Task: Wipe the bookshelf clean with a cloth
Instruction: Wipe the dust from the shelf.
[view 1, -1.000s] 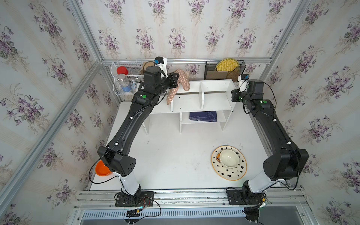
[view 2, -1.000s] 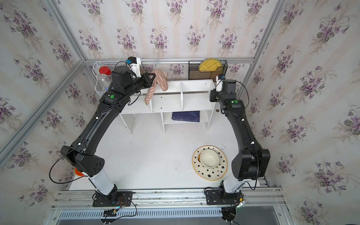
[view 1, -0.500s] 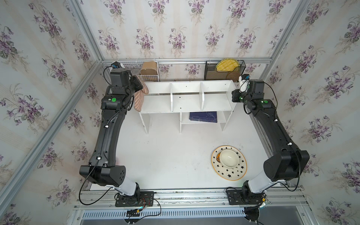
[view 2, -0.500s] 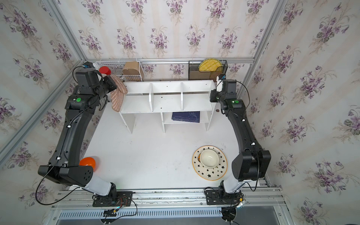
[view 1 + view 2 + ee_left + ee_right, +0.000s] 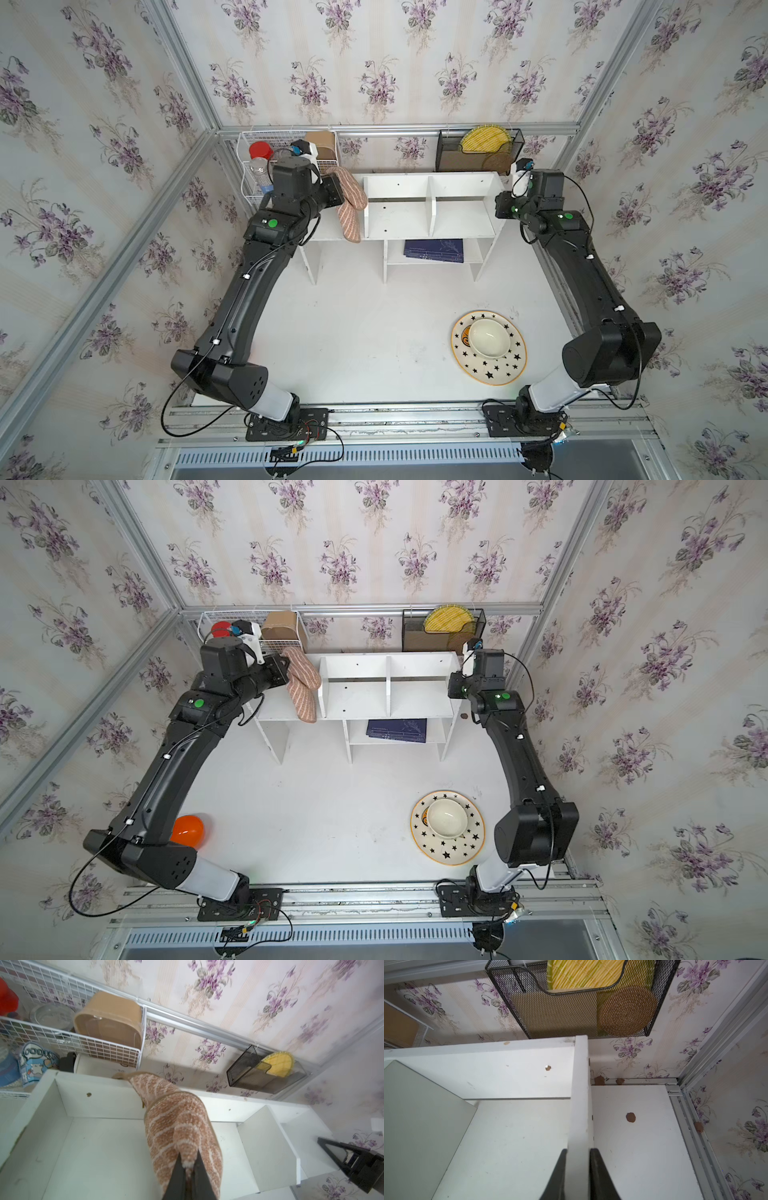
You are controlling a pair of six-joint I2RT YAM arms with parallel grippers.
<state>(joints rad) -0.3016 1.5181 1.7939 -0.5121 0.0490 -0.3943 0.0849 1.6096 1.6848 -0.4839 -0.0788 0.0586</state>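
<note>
- I can't see most of the left compartment of the white board bookshelf (image 5: 397, 216): the striped tan-brown cloth (image 5: 350, 208) and the left arm (image 5: 249, 291) cover it.
- orange ball (image 5: 189, 831): half hidden behind that arm.
- left gripper (image 5: 188, 1154) and right gripper (image 5: 579, 1149): cut off at the frame edge in the wrist views.

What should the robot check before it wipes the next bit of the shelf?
1. Cloth pinched in the left gripper: ok.
2. Right gripper clamped on the end board of the bookshelf: ok.
3. Cloth pressing on the shelf floor: cannot tell.
4. Nothing in the way in the middle compartment: ok.
5. Blue book sits apart from the cloth: ok.
</note>
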